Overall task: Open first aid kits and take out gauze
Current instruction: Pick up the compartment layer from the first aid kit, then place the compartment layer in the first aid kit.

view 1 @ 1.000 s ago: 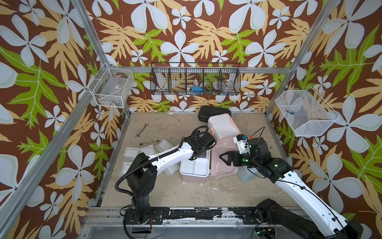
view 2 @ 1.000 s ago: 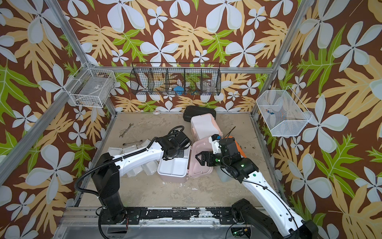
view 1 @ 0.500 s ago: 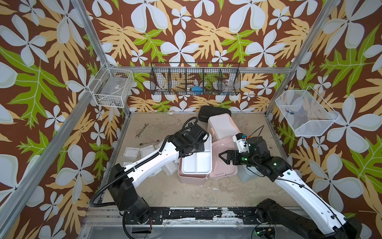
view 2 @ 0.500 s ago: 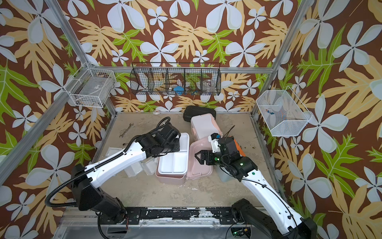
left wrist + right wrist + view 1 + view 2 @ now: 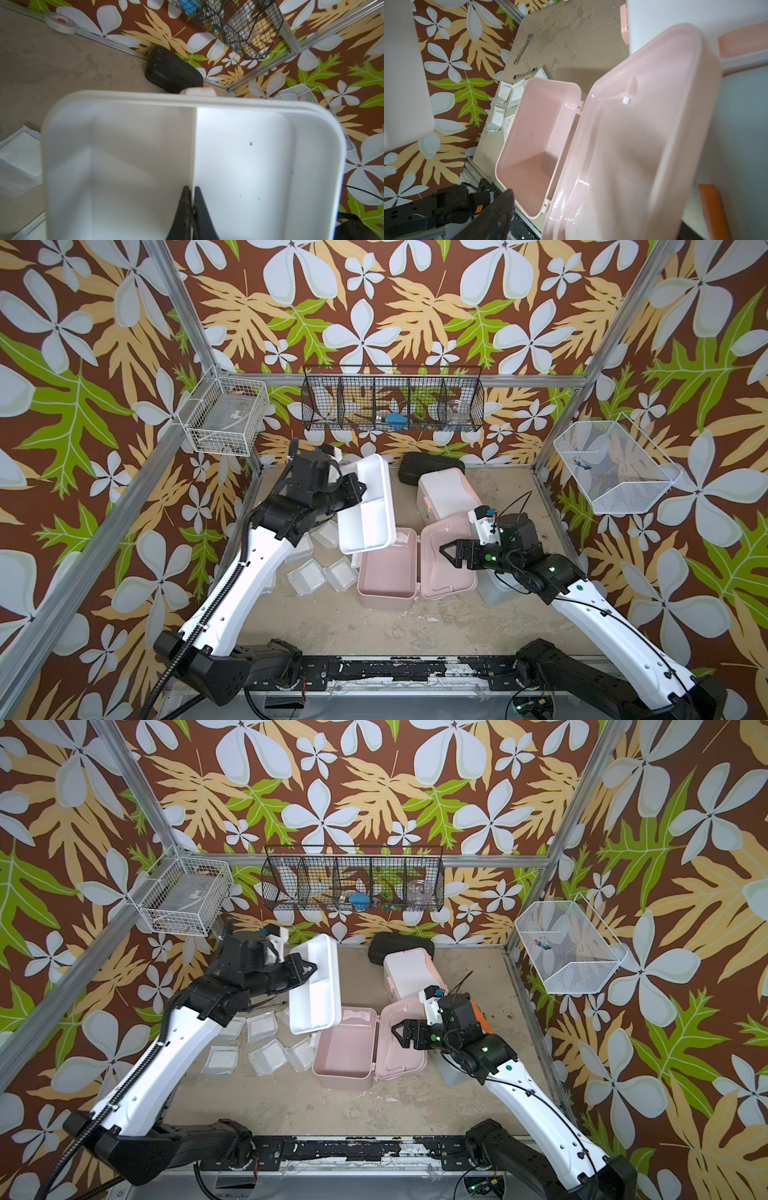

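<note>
Centrally, an open pink plastic box (image 5: 386,598) stands on the table (image 5: 374,630), its hinged pink lid (image 5: 448,572) swung back on the side nearer the right arm

Above that box, toward the left arm and the back wall, a white two-compartment plastic tray (image 5: 365,506) hangs tilted in the air. Its lower corner overlaps the box's rim in both top views. The tray's thin centre divider is pinched between the pressed-together jaws of the left gripper (image 5: 192,188).

Over the inner face of the lid, the right gripper (image 5: 453,554) has its jaws spread wide; whether they touch the lid cannot be told.

The gauze pads (image 5: 272,1056), flat square white pieces in clear packets, lie scattered on the table. They are just beside the pink box on the side away from its lid, some of them beneath the raised tray.

Behind the lid, near it, stands a white rounded box with peach trim (image 5: 442,493), closed. Just beyond the lid's far edge sits a light blue plastic box (image 5: 489,592), mostly hidden under the right arm. Farther back, against the wall, lies a flat black ribbed case (image 5: 399,946)
</note>
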Action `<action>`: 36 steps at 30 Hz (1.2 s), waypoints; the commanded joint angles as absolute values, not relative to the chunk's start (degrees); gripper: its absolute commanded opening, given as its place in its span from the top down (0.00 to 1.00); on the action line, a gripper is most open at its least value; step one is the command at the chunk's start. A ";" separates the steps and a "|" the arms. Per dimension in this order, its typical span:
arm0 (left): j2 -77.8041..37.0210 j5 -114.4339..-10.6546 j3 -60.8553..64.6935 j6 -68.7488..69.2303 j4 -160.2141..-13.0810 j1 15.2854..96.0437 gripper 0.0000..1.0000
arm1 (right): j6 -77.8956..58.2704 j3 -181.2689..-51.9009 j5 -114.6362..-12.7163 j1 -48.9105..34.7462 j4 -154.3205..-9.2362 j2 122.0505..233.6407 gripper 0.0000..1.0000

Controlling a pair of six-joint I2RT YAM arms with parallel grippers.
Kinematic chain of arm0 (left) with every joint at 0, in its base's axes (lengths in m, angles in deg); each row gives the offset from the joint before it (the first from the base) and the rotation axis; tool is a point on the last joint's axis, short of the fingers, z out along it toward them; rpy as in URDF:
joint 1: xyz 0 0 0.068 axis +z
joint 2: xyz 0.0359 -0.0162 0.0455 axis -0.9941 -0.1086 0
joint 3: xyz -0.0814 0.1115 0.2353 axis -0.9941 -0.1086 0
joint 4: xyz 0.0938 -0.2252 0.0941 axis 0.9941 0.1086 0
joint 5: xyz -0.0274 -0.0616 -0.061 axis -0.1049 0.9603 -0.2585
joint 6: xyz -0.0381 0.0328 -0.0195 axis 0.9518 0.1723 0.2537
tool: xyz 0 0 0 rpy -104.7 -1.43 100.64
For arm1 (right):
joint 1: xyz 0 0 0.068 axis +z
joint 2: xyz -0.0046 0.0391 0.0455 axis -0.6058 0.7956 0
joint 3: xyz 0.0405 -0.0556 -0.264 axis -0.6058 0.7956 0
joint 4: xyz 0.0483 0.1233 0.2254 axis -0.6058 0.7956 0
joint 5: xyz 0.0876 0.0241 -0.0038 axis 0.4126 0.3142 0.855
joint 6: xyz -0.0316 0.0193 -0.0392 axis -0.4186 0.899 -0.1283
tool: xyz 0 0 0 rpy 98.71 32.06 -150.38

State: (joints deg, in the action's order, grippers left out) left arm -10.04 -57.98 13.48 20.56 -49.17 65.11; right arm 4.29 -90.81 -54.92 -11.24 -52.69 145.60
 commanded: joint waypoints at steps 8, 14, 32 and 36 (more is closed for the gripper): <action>-2.73 -27.56 -1.57 30.28 -65.88 95.51 1.00 | 3.89 -91.33 -54.76 -11.19 -54.46 146.10 0.07; -1.95 -19.67 -12.50 39.96 -78.06 105.76 1.00 | 3.89 -90.88 -54.76 -11.24 -54.56 146.17 0.07; 0.56 -37.88 -4.93 28.17 -59.91 94.50 1.00 | 4.29 -90.90 -55.15 -11.18 -54.28 144.40 0.07; -0.78 -55.30 1.06 24.27 -50.91 78.70 1.00 | 4.38 -90.55 -55.59 -11.26 -54.11 143.75 0.07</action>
